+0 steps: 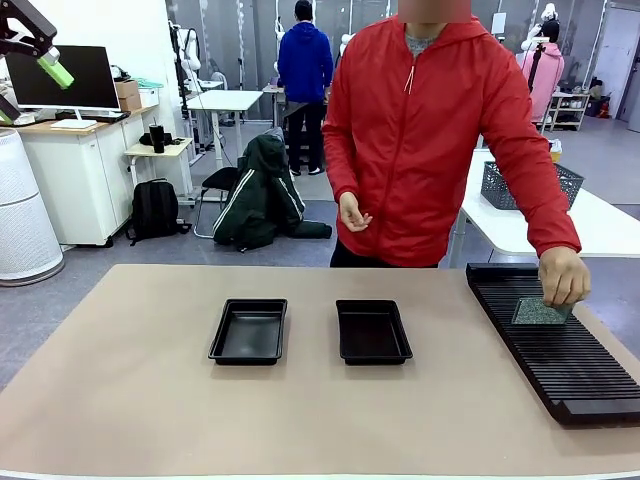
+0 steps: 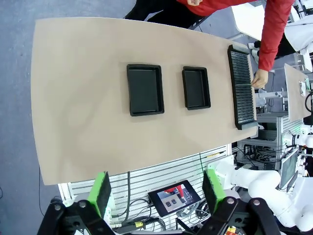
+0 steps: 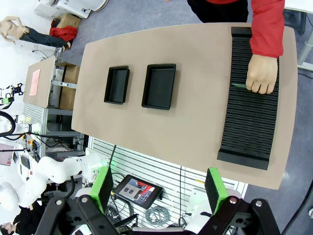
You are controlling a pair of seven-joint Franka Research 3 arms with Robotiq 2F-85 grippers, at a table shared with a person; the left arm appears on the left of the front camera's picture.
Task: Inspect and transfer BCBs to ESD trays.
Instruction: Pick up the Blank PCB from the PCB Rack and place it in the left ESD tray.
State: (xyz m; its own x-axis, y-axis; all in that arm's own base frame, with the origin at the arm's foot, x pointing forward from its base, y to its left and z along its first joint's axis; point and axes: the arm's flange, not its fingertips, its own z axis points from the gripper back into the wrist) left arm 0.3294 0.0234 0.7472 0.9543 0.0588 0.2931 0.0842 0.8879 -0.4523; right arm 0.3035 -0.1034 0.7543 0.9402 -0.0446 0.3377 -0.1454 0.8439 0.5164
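Left fingers [image 2: 101, 193]: black with green pads, nearest the left wrist camera, spread wide apart high above the beige tabletop [image 2: 88, 98], which shows beyond them; in the front view one green pad [image 1: 55, 72] hangs at 10 o'clock.
Left tray [image 1: 248, 333]: shallow black rectangular plastic tray with a raised rim, flat on the tabletop just toward 9 o'clock of its centre, floor bare.
Right tray [image 1: 372, 332]: identical black tray, just toward 3 o'clock of centre, near the first but apart, floor bare.
Rack [image 1: 570, 360]: long black ribbed slotted rack along the tabletop's 3 o'clock edge.
Board [image 1: 540, 312]: thin pale-green rectangular circuit board, standing on edge in the rack toward its 12 o'clock end.
Person's hand [image 1: 565, 277]: red-sleeved, gripping the board's top edge.
Right fingers [image 3: 215, 188]: green-padded, spread wide apart, high over the tabletop's 6 o'clock edge.
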